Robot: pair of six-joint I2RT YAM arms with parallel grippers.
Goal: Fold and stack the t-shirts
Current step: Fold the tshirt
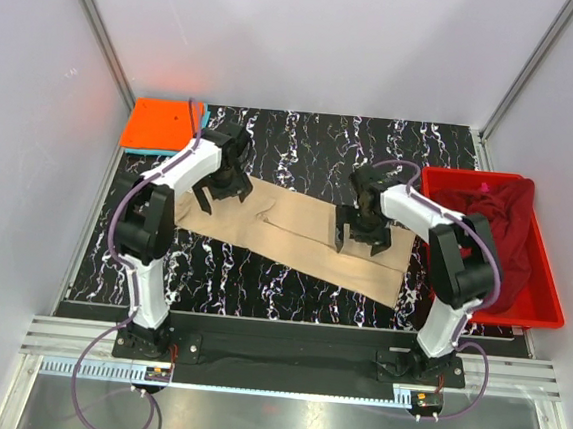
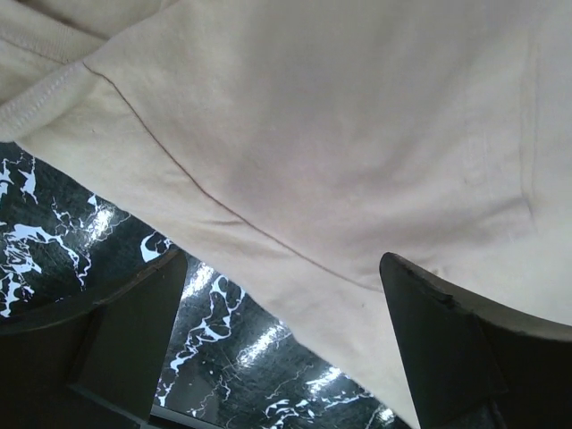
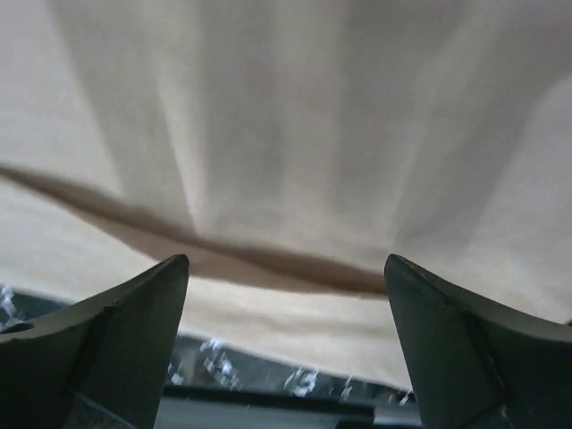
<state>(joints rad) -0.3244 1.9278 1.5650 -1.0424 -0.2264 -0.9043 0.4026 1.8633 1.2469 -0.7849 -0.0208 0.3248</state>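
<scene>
A large tan t-shirt (image 1: 294,237) lies folded into a long band across the black marble table (image 1: 303,141). My left gripper (image 1: 216,198) is open and empty, low over the shirt's left end; in its wrist view the tan cloth (image 2: 340,152) fills the frame between the spread fingers (image 2: 447,349). My right gripper (image 1: 362,243) is open and empty over the shirt's right part, the cloth (image 3: 286,134) with a fold crease just ahead of its fingers (image 3: 125,331). An orange t-shirt (image 1: 161,123) lies folded on a light blue one at the back left. A maroon t-shirt (image 1: 494,228) is bunched in the bin.
A red plastic bin (image 1: 543,297) stands at the right edge of the table. White walls close in the back and sides. The arm bases sit on a rail at the near edge (image 1: 284,355).
</scene>
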